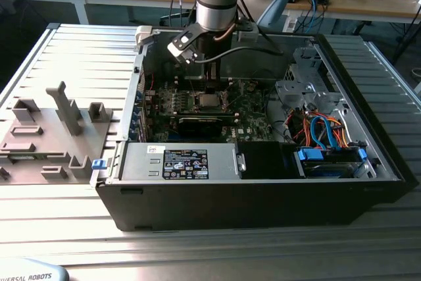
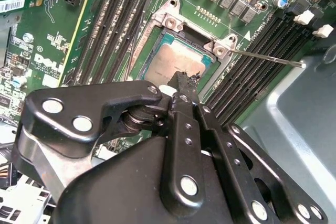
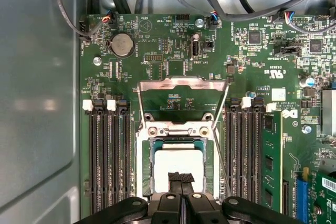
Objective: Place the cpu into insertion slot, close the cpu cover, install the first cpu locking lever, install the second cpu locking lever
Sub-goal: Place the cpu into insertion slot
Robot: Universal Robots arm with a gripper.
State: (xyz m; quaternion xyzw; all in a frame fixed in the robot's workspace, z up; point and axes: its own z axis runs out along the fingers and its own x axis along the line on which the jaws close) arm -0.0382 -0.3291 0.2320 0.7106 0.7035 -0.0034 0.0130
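Observation:
The cpu [image 3: 178, 162] lies flat in the insertion slot [image 3: 210, 156] on the green board, its dull silver top facing up. It also shows in the second wrist view as the cpu [image 2: 173, 61] and in the exterior view as the cpu [image 1: 209, 101]. The cpu cover [image 3: 181, 83] stands swung open, away from the slot. Thin wire locking levers [image 3: 224, 119] rise unlatched at both sides; one lever [image 2: 268, 59] juts out sideways. My gripper [image 3: 181, 177] hovers just over the chip's near edge, fingers pressed together with nothing between them; my gripper [image 2: 185, 82] partly hides the slot.
Rows of black memory slots [image 3: 107, 161] flank the socket on both sides. The open black computer case [image 1: 250, 195] surrounds the board, with a power supply [image 1: 184, 162] in front and coloured cables [image 1: 322, 129] on the exterior view's right. A grey fixture [image 1: 46, 136] stands outside it.

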